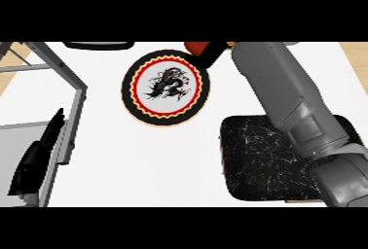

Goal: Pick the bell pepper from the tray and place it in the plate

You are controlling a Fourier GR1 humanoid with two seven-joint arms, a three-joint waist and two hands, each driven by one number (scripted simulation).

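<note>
**Red pepper held above the plate's far rim**

The bell pepper [194, 47] shows only as a small, glossy red-orange curve at the top of the view, just beyond the far edge of the plate [137, 99] and well apart from the tray [244, 151]. The right hand [208, 52] is seen as dark fingers curled against the pepper, holding it; most of the hand is hidden behind the grey forearm [287, 92], which runs smooth and boxy from the lower right across the tray. The plate is round, with a black rim, a scalloped red and yellow band, and a white centre bearing a black dragon figure. The tray is a rounded black slab flecked with white, marble-like, on a pale wooden edge. The desk [158, 165] is plain white. The left hand shows, black, at the left of the view
</note>
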